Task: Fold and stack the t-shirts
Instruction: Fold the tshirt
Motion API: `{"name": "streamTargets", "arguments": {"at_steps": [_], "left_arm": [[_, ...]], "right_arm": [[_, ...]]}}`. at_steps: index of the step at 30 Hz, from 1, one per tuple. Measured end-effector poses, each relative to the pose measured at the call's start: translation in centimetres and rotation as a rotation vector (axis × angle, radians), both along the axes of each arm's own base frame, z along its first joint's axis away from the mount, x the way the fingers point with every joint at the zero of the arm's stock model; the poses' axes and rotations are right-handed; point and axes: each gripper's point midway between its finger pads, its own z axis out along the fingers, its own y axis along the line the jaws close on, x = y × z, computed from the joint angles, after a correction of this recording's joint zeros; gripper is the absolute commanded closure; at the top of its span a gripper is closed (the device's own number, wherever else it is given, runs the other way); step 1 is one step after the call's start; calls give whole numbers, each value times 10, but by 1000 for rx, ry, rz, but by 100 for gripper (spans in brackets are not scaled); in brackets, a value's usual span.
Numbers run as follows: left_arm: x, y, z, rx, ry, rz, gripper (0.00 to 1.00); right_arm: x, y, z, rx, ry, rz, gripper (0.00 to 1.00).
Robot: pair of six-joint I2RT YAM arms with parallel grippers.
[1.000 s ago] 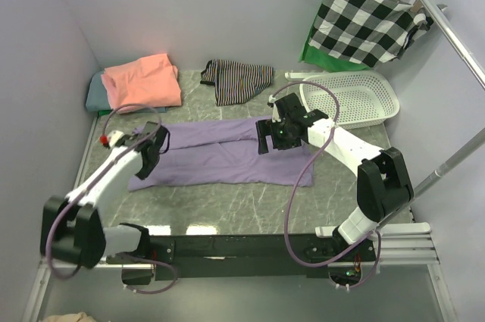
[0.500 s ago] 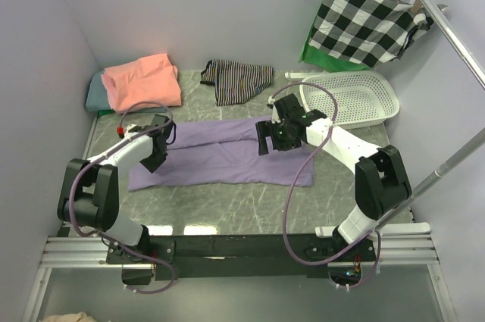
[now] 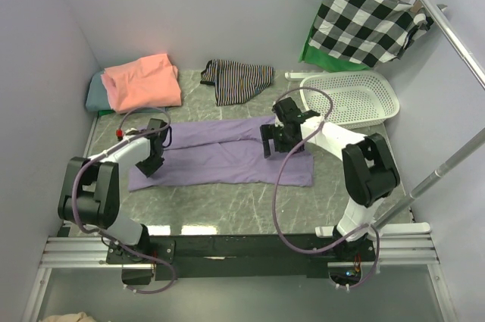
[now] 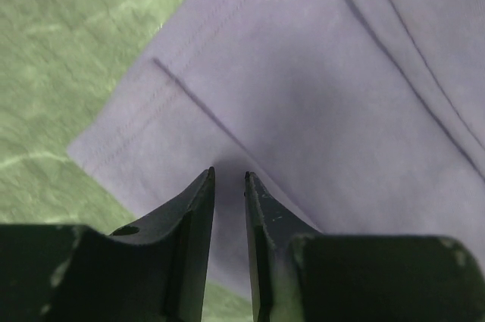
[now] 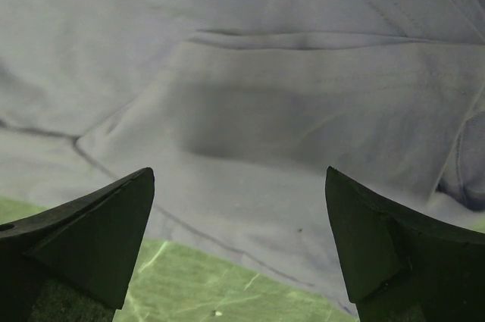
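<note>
Green marbled table [image 3: 227, 202], pale walls all round. Lavender t-shirt [image 3: 220, 159] lies flat mid-frame. Left gripper [image 4: 228, 176] at its left edge, jaws a slit apart, empty. Right gripper [image 5: 239, 178] spread wide over its right half. Salmon t-shirt [image 3: 142, 81] sits folded, upper left.

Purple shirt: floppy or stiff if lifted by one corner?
Likely floppy: the purple shirt lies flat in soft, creased layers. Probably light; the cloth looks thin at its stitched hem. Pushed, it may bunch, given its visible wrinkles.
</note>
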Motion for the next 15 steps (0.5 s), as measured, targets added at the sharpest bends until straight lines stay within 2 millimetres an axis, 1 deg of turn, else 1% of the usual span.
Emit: {"name": "streamTargets", "arguments": {"at_steps": [4,6,7,8,10,15], "left_arm": [[3,8,-7,35,23,-15,71],[7,10,-6,49,28,-28,70],[8,11,-6,59,32,-34,69],[9,13,-6,70,35,-39,66],[9,18,-5,91,42,-43,66],[8,32,-5,112,57,-36,66]], "right_arm": [[3,-9,-21,-22,44,-47,0],[7,-13,-29,-36,56,-77,0],[9,-13,-29,-37,49,-86,0],[12,-15,-29,-42,42,-102,0],[17,-20,-29,-48,32,-137,0],[31,-43,-30,-71,11,-223,0]]}}
